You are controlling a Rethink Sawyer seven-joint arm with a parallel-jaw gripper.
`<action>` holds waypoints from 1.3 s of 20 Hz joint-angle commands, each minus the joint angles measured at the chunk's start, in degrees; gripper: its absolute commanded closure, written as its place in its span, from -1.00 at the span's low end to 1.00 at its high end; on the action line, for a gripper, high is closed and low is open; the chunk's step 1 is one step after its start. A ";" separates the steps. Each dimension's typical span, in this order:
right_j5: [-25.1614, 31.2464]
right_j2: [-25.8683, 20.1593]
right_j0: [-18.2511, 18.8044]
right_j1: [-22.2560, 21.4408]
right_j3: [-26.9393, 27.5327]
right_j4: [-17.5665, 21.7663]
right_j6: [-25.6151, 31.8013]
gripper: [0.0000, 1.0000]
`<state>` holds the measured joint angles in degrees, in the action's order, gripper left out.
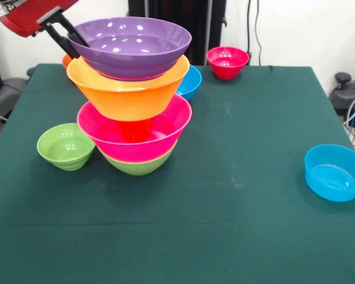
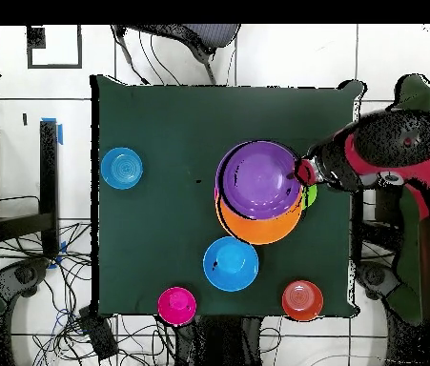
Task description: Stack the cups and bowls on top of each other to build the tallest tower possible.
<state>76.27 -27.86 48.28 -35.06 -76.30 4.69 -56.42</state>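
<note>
At the purple bowl's (image 1: 130, 44) rim, on the side that falls to the picture's left in the front view, the gripper (image 1: 71, 40) has its two black fingers (image 1: 58, 36) straddling the bowl's wall, one seemingly outside and one reaching over the lip into the bowl; they look pinched on that rim, though the contact itself is partly hidden. From the fingers the purple bowl spreads away toward the tower's (image 1: 134, 97) middle, sitting topmost and a little tilted, its rim higher on the gripper's side. Directly under the purple bowl is the large orange bowl (image 1: 127, 89), then the orange cup (image 1: 135, 129) standing inside the large pink bowl (image 1: 136, 133), with a green bowl (image 1: 137, 164) lowest on the green table (image 1: 236, 195). Beside the tower's foot rests a small green bowl (image 1: 65, 145); behind the tower are a blue bowl (image 1: 190, 81) and a small red bowl (image 1: 227, 62); well apart from it lies another blue bowl (image 1: 335, 172). Judging from this, the coming move hinges on the purple bowl's centre lying off to one side of the grip, so letting go may let it settle or slide.
</note>
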 commanded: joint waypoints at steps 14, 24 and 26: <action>-3.56 1.01 0.35 4.23 -3.52 3.70 -2.19 1.00; -3.49 0.84 0.33 3.31 -4.85 2.87 -3.36 1.00; -3.50 0.78 0.35 3.13 -5.12 2.77 -3.40 1.00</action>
<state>76.26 -27.86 49.48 -34.41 -77.18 5.77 -56.42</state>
